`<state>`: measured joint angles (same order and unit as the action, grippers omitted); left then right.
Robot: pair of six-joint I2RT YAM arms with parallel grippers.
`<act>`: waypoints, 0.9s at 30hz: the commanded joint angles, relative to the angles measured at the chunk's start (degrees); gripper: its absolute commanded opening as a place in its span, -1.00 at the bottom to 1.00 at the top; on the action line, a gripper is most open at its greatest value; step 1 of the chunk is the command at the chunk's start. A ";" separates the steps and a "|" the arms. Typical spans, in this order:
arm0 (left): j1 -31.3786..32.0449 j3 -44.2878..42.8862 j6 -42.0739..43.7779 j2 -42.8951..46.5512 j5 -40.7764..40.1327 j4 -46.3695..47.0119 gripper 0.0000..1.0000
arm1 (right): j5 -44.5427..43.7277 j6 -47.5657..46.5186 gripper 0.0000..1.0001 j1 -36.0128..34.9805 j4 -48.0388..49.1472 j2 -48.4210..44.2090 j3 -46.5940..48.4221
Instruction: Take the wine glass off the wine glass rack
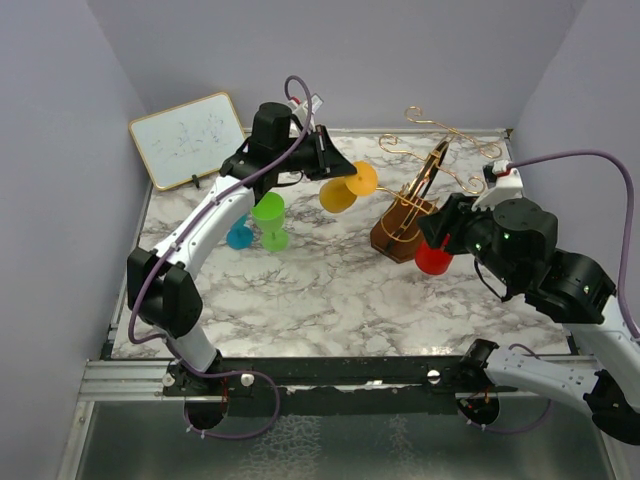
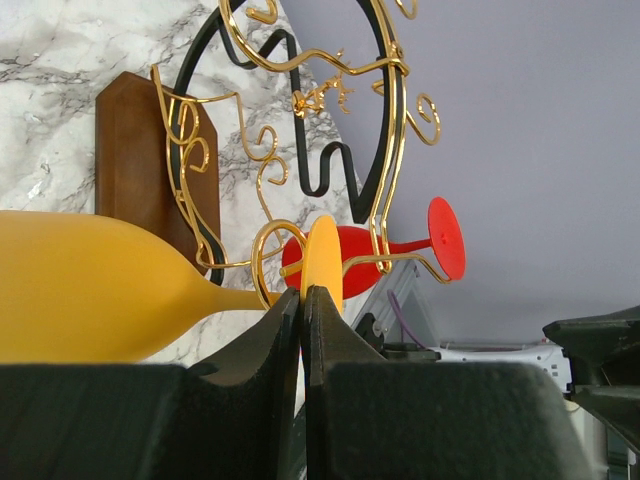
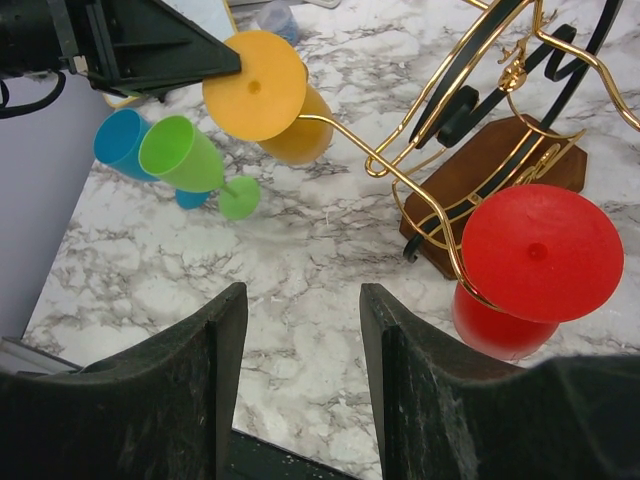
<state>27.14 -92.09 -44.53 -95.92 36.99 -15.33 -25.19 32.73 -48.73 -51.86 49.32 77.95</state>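
The orange glass was pinched by its foot in the left gripper, its stem lying in the end loop of a rack arm. The right gripper was held partly open and empty beside the red glass hung on the rack.

Lighting bright, even and diffuse from overhead. Shadows on the marble table faint and soft-edged. Small glints on the wine glass rack wire. Left gripper and right gripper dark, slightly soft near lens. Orange wine glass evenly lit. No motion blur.
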 commanded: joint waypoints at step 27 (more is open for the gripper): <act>1.89 -4.74 -7.53 -5.09 4.36 6.23 -1.00 | 1.79 0.58 -0.03 0.02 3.32 -0.52 -1.20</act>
<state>28.64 -94.06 -51.96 -99.07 40.66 -9.06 -24.14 32.77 -48.73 -50.46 49.45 77.03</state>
